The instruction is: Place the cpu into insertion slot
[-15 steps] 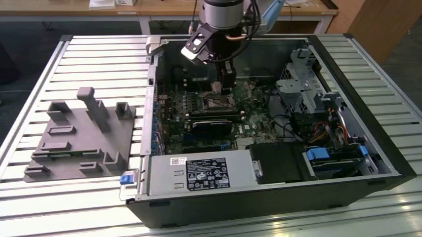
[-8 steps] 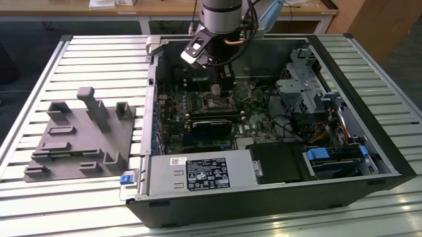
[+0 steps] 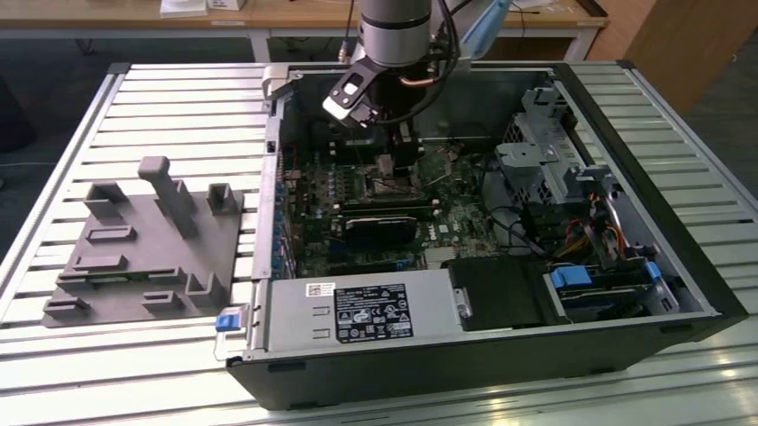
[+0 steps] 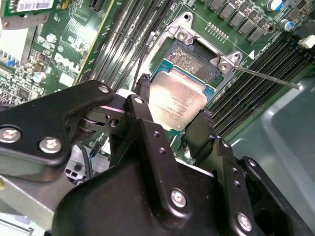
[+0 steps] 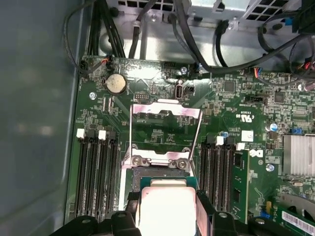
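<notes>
Claw [image 4: 175, 98]: pinching cpu [image 4: 179, 94] by two opposite edges. Cpu: held just over slot [image 4: 194, 59], contact unclear. Slot: frame [image 5: 165, 114] hinged open, on green board [image 5: 147, 83] inside open case [image 3: 474, 377] on tabletop [image 3: 177, 98].

Arm [image 3: 397, 31] angled down, wrist tilted; tool [image 4: 174, 97] fingers [image 4: 142, 88] clamped on cpu [image 4: 179, 104] edges.

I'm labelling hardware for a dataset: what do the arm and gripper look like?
The arm is a silver-grey cylinder with a pale blue cap, black cables running down it. The gripper is matte black: two slim fingers on hinged links, fastened with silver screws.
</notes>
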`<state>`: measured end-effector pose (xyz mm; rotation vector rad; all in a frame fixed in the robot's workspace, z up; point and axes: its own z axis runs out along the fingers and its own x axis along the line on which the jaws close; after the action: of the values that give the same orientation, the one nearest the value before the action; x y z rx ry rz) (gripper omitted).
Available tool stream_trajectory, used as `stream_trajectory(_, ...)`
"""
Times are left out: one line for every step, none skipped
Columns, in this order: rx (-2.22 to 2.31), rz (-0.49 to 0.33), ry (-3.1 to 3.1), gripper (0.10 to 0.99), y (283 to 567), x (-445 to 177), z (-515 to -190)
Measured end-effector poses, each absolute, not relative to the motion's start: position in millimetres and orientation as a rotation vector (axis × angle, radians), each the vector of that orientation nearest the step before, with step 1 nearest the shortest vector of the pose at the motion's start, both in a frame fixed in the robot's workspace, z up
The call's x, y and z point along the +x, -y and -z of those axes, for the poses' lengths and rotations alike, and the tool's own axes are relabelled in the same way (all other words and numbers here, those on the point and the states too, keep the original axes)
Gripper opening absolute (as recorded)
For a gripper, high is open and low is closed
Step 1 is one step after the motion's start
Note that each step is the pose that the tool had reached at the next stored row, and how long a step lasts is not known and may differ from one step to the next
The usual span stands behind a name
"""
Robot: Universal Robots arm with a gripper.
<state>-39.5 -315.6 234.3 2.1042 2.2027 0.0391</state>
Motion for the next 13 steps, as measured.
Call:
stream_trajectory(2.105, -0.039, -2.202, 0.537, 315.3, -39.9, -233.0)
stream_trajectory(2.105, -0.039, -2.202, 0.537, 314.8, -40.0, -231.7)
stream_trajectory(2.107, -0.039, -2.200, 0.537, 314.1, -40.0, -230.4)
stream_trajectory(2.110, -0.039, -2.198, 0.537, 313.5, -40.0, -229.3)
stream_trajectory(2.113, -0.038, -2.194, 0.537, 313.1, -40.0, -228.3)
stream_trajectory(2.116, -0.038, -2.191, 0.537, 312.8, -40.0, -227.1)
stream_trajectory(2.118, -0.038, -2.189, 0.537, 312.6, -40.1, -226.2)
stream_trajectory(2.119, -0.038, -2.188, 0.537, 312.6, -40.1, -225.0)
stream_trajectory(2.120, -0.038, -2.188, 0.537, 312.6, -40.2, -223.8)
stream_trajectory(2.120, -0.038, -2.187, 0.537, 312.6, -40.4, -222.5)
stream_trajectory(2.120, -0.038, -2.187, 0.537, 312.6, -40.6, -221.2)
stream_trajectory(2.120, -0.038, -2.187, 0.537, 312.6, -40.9, -219.9)
stream_trajectory(2.120, -0.038, -2.187, 0.537, 312.6, -41.1, -218.6)
